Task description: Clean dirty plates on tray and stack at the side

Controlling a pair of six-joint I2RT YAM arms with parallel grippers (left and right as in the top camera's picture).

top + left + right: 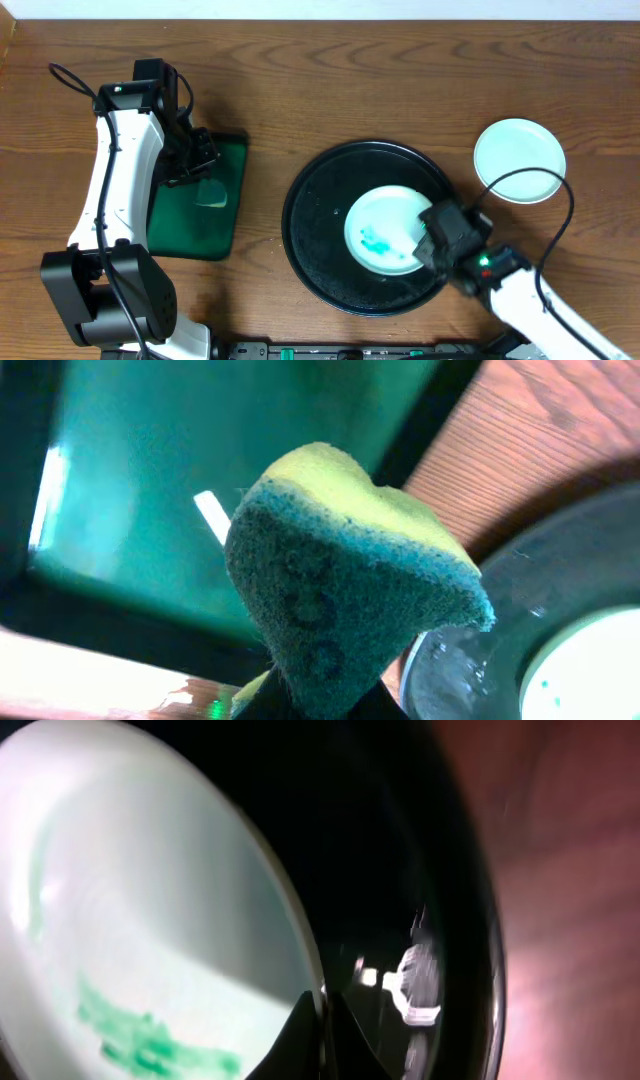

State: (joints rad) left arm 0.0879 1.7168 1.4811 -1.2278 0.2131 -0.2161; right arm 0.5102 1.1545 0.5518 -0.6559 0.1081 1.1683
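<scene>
Currently the right gripper (322,1038) pinches the rim of the smeared plate (383,232), lower centre-right, on the black tray (305,215). Left gripper (203,165) clamps a sponge (340,600), at left. Risk: thin edge grip, so the plate could slip free under hard scrubbing.

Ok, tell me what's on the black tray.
One plate with green smears sits on the tray, the right gripper shut on its rim. The gripper hides that edge in the overhead view; anything beneath the plate is covered.
</scene>
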